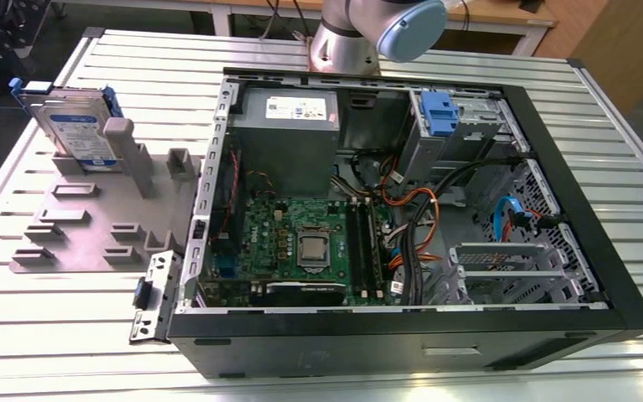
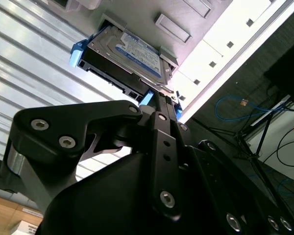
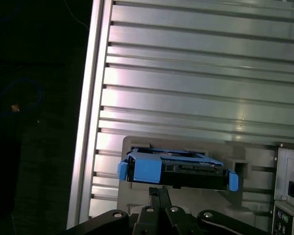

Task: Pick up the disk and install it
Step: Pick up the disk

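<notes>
An open case [image 1: 411,343] lay on its side on a ribbed metal table [image 1: 64,352]. Inside were a motherboard [image 1: 299,243], a power supply [image 1: 288,121] next to it, a blue clip [image 1: 439,113] in the drive cage, and loose orange cables [image 1: 411,203]. A grey fixture [image 1: 81,226] lay just beside the case, on the exterior view's left.

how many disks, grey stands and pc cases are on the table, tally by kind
disk: 1
stand: 1
case: 1
total: 3
</notes>
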`<state>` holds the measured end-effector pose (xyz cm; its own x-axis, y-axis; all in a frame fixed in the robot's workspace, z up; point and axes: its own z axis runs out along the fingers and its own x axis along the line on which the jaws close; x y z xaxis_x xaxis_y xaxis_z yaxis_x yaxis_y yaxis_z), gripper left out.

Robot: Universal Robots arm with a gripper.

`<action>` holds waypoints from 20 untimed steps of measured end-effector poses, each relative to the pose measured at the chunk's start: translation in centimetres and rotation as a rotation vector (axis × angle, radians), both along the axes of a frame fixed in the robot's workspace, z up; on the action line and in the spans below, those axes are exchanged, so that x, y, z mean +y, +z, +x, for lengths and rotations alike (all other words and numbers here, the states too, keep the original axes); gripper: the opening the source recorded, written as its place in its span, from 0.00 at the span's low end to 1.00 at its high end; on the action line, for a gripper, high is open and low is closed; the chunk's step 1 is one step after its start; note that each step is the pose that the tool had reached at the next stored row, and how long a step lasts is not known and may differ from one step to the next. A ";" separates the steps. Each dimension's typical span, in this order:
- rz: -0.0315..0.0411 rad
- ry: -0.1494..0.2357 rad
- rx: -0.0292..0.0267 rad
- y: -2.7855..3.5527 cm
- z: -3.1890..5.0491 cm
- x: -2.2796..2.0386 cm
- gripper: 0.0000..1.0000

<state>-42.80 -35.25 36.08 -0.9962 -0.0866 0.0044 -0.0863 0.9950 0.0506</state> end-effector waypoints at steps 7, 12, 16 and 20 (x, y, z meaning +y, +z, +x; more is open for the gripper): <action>0.0000 0.044 0.0000 0.00 0.00 0.00 0.11; 0.0000 0.092 0.0000 0.00 -0.01 0.00 0.11; 0.0000 0.123 0.0000 0.00 -0.01 0.00 0.11; 0.0000 0.130 0.0000 0.00 -0.01 0.00 0.11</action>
<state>-42.81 -35.25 36.07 -0.9766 -0.2148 0.0044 -0.2143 0.9755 0.0506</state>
